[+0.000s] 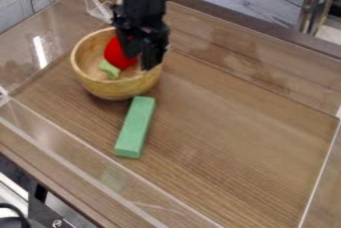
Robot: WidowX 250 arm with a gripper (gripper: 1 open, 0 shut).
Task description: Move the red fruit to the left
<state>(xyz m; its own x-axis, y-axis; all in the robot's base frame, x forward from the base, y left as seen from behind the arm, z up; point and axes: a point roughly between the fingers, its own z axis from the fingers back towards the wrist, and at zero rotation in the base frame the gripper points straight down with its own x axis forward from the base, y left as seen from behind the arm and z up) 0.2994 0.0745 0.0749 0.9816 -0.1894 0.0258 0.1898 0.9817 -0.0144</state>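
Camera view: beyond the green block (135,127), toward the table's (240,113) far edge, the red fruit (122,51) sits at the bowl's (98,82) left side — the leftward move looks done, only backing off left. Its long axis I can't tell. The gripper (139,58) is beside it — whether apart or together, I can't tell.

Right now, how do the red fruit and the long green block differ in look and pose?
The red fruit is rounded; the green block is a long, flat-sided bar. The fruit sits inside the wooden bowl, while the block lies on the table beside it. The fruit looks shorter than the block. The block is a single plain color; the fruit is red with a green top.
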